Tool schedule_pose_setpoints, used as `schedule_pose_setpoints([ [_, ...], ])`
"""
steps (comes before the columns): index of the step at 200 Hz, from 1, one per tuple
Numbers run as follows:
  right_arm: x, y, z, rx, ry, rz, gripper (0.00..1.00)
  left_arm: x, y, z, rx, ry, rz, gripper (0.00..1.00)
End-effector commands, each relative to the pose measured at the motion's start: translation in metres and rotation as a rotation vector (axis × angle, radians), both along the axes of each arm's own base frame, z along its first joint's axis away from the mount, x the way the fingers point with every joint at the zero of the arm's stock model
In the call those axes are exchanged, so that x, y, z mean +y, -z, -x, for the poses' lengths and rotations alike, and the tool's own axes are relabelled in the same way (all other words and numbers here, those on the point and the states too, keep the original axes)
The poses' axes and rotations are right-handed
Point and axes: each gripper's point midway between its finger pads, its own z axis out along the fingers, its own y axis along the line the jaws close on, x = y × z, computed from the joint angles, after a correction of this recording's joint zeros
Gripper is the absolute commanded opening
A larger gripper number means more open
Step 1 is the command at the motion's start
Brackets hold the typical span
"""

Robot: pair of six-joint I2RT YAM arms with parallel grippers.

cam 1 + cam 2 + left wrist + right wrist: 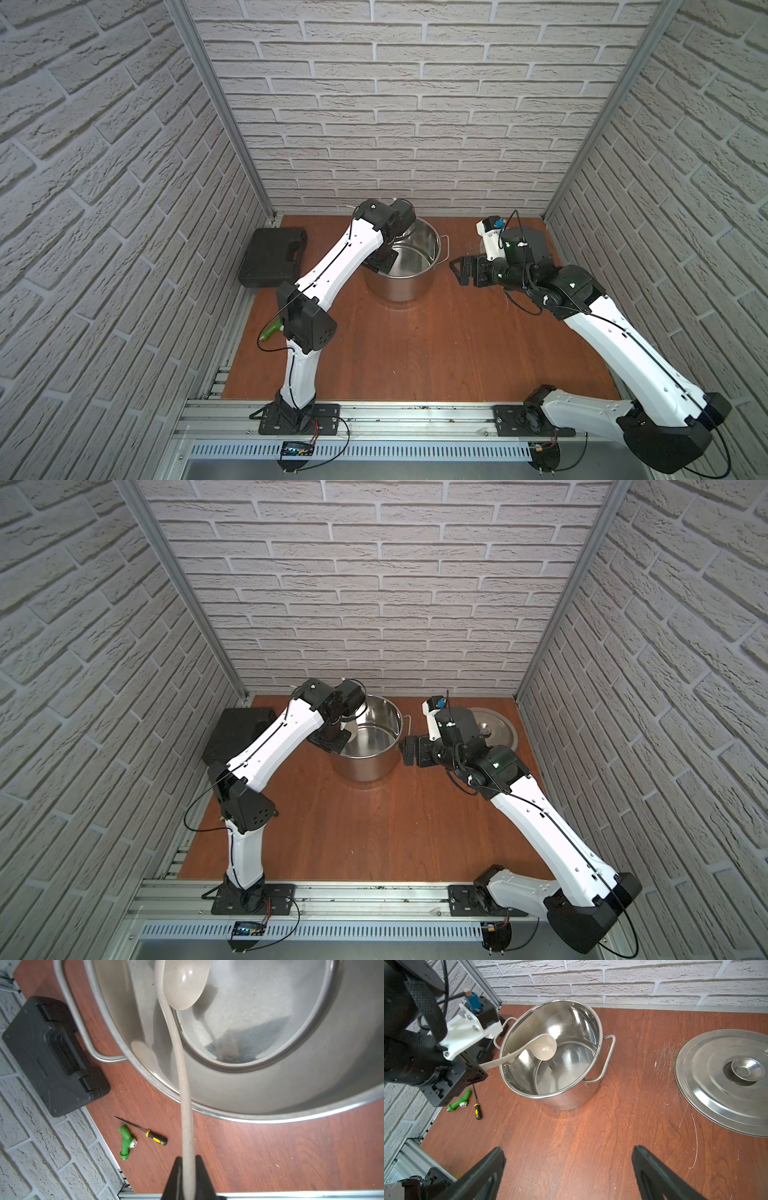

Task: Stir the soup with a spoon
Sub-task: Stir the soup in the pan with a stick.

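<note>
The spoon [183, 987], a cream-beige ladle, hangs inside the steel pot [270, 1093] with its bowl above the pot's floor. My left gripper [188, 1160] is shut on the far end of its slim handle, just outside the rim. In the right wrist view the spoon [545, 1049] slants over the rim of the pot [566, 1103]. No soup shows; the pot's inside is bare steel. My right gripper [568, 1152] is open and empty above the table, right of the pot [415, 286]. In both top views the left gripper [380, 262] sits at the pot's left rim.
The pot's steel lid [726, 1082] lies flat at the back right. A black case [54, 1053] lies left of the pot by the wall. A green-handled tool [125, 1142] and a small screwdriver [154, 1137] lie near the table's left edge.
</note>
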Motion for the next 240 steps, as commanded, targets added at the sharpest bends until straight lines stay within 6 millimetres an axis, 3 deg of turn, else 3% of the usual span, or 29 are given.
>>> schedule_pose_setpoints([
  [1, 0.004, -0.005, -0.007, -0.026, 0.004, -0.027, 0.98, 0.013, 0.0, 0.01, 0.078, 0.024, -0.093, 0.0],
  [42, 0.005, -0.002, -0.008, -0.017, -0.005, -0.01, 0.99, -0.031, 0.003, -0.008, 0.038, 0.064, 0.029, 0.0],
  [83, 0.008, 0.001, -0.011, -0.012, -0.038, 0.018, 0.99, -0.07, 0.008, 0.003, 0.051, 0.107, 0.119, 0.0],
  [101, 0.016, 0.004, -0.012, 0.0, -0.083, 0.018, 0.99, -0.078, 0.008, 0.011, 0.059, 0.116, 0.141, 0.0],
  [128, 0.029, 0.006, -0.012, 0.015, -0.146, -0.001, 0.99, -0.065, 0.007, 0.027, 0.084, 0.103, 0.114, 0.0],
  [180, 0.041, 0.012, -0.012, 0.038, -0.191, -0.037, 0.99, -0.013, 0.002, 0.051, 0.103, 0.028, 0.028, 0.0],
  [212, 0.044, 0.014, -0.011, 0.046, -0.206, -0.045, 0.99, 0.008, -0.006, 0.034, 0.054, -0.012, 0.004, 0.0],
  [240, 0.044, 0.012, -0.011, 0.043, -0.204, -0.045, 0.99, 0.01, -0.008, 0.007, 0.014, -0.016, 0.0, 0.0],
])
